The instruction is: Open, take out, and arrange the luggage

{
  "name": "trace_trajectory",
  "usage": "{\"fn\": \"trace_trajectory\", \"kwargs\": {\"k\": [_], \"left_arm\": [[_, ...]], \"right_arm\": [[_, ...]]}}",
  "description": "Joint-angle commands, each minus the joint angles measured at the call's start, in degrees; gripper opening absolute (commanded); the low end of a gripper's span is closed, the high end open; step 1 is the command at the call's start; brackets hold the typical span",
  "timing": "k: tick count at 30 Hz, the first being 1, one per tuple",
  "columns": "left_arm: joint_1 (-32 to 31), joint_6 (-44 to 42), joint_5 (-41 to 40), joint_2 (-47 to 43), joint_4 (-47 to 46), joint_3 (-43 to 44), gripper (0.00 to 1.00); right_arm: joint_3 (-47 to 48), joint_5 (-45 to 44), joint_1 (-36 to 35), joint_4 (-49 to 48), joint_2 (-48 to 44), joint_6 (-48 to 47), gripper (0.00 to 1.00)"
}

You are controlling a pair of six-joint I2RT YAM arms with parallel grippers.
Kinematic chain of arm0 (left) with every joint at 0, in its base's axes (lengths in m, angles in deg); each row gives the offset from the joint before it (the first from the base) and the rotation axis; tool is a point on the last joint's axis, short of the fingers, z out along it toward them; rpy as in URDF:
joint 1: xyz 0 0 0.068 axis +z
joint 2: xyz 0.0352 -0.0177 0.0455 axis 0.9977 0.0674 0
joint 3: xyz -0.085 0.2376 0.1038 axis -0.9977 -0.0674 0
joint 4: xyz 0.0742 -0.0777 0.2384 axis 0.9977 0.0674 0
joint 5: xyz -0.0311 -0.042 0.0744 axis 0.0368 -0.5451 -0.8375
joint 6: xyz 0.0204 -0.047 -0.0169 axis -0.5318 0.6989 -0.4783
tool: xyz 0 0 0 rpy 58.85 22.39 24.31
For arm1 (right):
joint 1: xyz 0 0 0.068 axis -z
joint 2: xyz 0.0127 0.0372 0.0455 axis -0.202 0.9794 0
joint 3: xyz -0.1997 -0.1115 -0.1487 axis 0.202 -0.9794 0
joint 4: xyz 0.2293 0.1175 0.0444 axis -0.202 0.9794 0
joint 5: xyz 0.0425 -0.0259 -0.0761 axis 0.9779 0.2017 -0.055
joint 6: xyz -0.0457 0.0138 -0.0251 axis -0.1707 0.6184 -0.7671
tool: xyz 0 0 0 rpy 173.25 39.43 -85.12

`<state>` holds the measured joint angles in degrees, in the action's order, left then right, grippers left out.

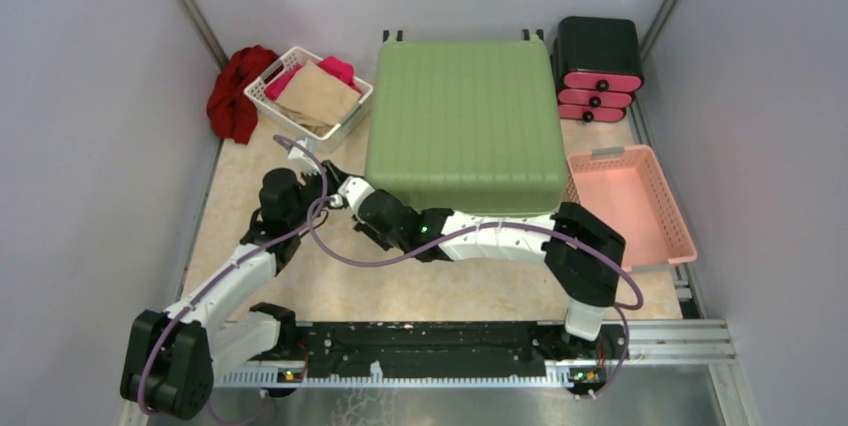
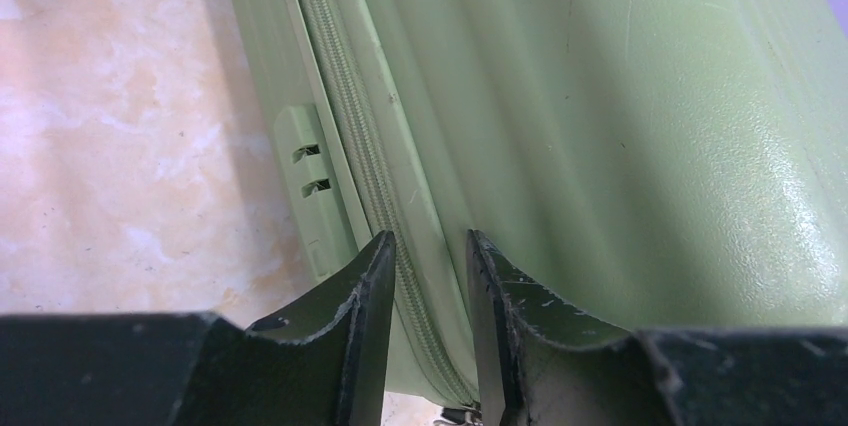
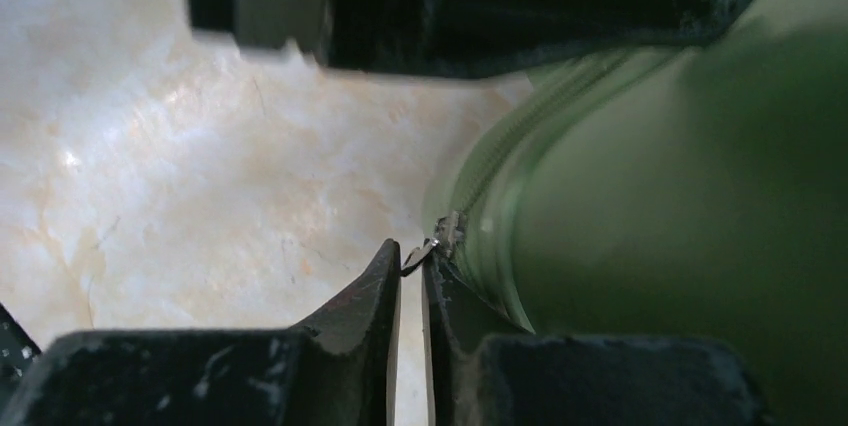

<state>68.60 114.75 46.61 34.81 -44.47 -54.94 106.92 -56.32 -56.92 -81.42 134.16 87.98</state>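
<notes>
The luggage [image 1: 465, 126] is a light-green ribbed suitcase lying flat and closed in the middle of the table. Both grippers meet at its near-left corner. My left gripper [image 1: 338, 186] is open, and its fingers straddle the zipper seam on the luggage's side [image 2: 620, 126]; the gripper's midpoint [image 2: 428, 241] lies over the zip. My right gripper [image 3: 412, 251] is shut on the small metal zipper pull [image 3: 425, 249] at the corner of the luggage [image 3: 680, 196]. In the top view the right gripper [image 1: 355, 206] sits just below the left one. The lining and straps are hidden.
A white basket [image 1: 262, 89] with brown and pink items stands at the back left, and a red cloth [image 1: 235, 96] lies beside it. A black-and-pink drawer box [image 1: 598, 66] stands at the back right. A pink plastic basket [image 1: 680, 236] sits right of the luggage.
</notes>
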Motion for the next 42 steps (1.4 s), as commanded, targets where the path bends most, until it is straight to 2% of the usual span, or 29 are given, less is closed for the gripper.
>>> {"fn": "trace_trajectory", "kwargs": {"k": [1, 7, 10, 12, 16, 18, 20, 21, 24, 28, 32, 37, 42], "left_arm": [[-3.2, 1.1, 7.8, -1.3, -2.9, 0.1, 0.40], [-3.1, 0.0, 0.6, -5.8, 2.2, -0.3, 0.41], [-3.1, 0.1, -3.1, -9.0, 6.3, -0.1, 0.43], [-3.2, -0.1, -4.8, -11.3, 8.4, -0.2, 0.47], [-3.1, -0.7, -5.5, -15.4, 12.2, -0.3, 0.57], [-3.2, -1.3, -3.9, -16.9, 13.8, -0.4, 0.60], [-3.2, -2.0, -1.5, -18.1, 15.0, -0.7, 0.61], [-3.2, -2.0, -0.4, -18.5, 15.7, -0.7, 0.62], [-3.1, -1.6, 3.7, -20.1, 17.2, -1.6, 0.65], [-3.2, -1.1, 6.8, -22.5, 17.9, -3.6, 0.66], [-3.1, -2.7, 6.8, -25.2, 17.1, -6.5, 0.67], [-3.1, -4.7, 1.8, -26.6, 16.3, -8.2, 0.69], [-3.1, -6.8, 1.2, -25.7, 16.4, -7.8, 0.71]], "right_arm": [[6.3, 3.4, -2.5, -14.5, 3.9, 2.3, 0.13], [4.5, 4.2, -2.5, -15.5, 2.0, -0.2, 0.23], [1.7, 9.5, -2.4, -13.6, -1.9, -4.6, 0.26], [-0.6, 16.5, -1.8, -10.9, -6.2, -7.9, 0.27], [-3.4, 42.0, 2.9, 2.8, -12.9, -17.0, 0.31], [-3.9, 50.4, 5.5, 9.9, -15.4, -22.8, 0.39], [-4.4, 54.0, 8.2, 15.9, -18.0, -30.3, 0.51], [-4.4, 55.0, 9.3, 19.2, -19.3, -34.0, 0.57], [-3.7, 54.5, 12.7, 29.0, -21.8, -43.4, 0.67], [-1.9, 50.0, 15.2, 44.5, -23.3, -56.7, 0.67], [-1.7, 45.6, 17.9, 53.8, -25.0, -64.2, 0.65], [-4.1, 47.6, 24.9, 56.8, -25.9, -67.4, 0.58], [-10.4, 45.7, 25.5, 42.8, -30.0, -61.0, 0.58]]}}
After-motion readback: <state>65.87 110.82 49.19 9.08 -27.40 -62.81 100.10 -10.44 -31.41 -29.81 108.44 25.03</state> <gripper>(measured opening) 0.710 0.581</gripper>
